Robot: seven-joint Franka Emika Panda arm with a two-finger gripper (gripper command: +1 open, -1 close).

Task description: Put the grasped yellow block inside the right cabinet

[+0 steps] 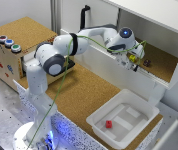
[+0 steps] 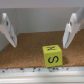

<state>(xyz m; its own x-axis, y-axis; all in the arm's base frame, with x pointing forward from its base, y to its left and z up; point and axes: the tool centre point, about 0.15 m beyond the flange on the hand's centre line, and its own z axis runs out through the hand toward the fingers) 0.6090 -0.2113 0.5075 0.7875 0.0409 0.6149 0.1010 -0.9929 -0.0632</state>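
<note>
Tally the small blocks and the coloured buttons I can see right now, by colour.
Yellow block: 1
Red block, in the white tub: 1
Dark small object in the right cabinet: 1
Red button: 1
Blue button: 1
Green button: 1
Total: 6

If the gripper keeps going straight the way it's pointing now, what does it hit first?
Probably the yellow block, lying on the cabinet's cork floor between the open fingers of the gripper; depth is hard to judge.
</note>
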